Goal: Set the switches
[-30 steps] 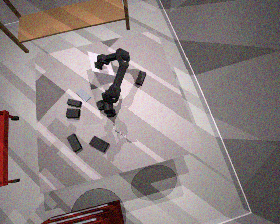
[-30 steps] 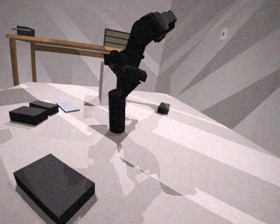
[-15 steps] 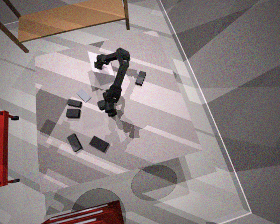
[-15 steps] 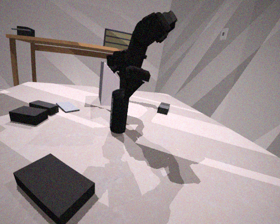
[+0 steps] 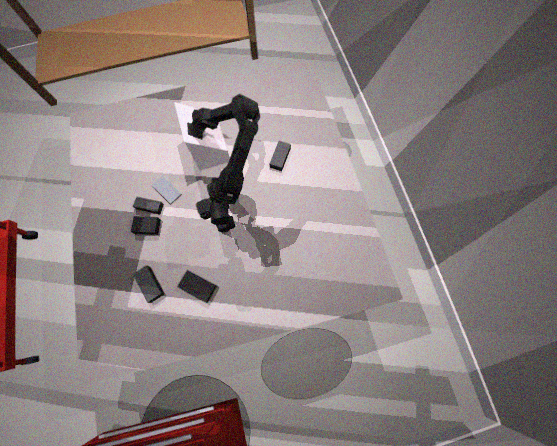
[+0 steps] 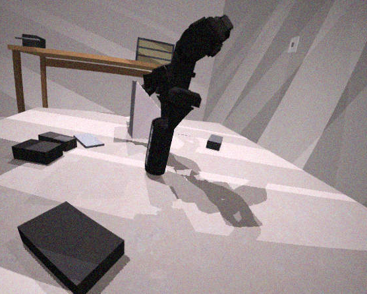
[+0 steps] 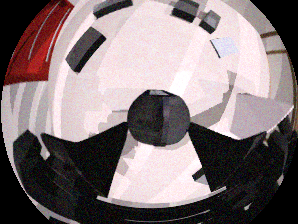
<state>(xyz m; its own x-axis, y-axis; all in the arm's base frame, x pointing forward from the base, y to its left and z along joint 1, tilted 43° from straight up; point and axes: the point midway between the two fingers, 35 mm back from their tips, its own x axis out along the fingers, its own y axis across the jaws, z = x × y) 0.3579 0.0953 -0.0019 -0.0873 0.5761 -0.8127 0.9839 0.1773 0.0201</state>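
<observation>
A dark rounded body (image 6: pixel 157 148) (image 7: pixel 159 115), by its look the controller unit, stands on end below the arm. A strip of small pale marks runs down its left edge in the exterior view, too small to read as switches. My gripper (image 7: pixel 158 125) is shut on it, with one black finger on each side in the wrist view. Its lower end is at or very near the bench. The underside label does not show, and the switch settings cannot be told. In the top view the arm covers most of it.
Plain dark blocks (image 5: pixel 198 286) (image 5: pixel 149 284) (image 5: pixel 146 225) (image 5: pixel 148 205) lie left and front, another block (image 5: pixel 280 156) (image 6: pixel 214 142) at the right. A pale blue plate (image 5: pixel 167 190) (image 6: pixel 89 140) lies flat. A white panel (image 6: pixel 143 118) (image 7: pixel 257 116) stands behind the arm.
</observation>
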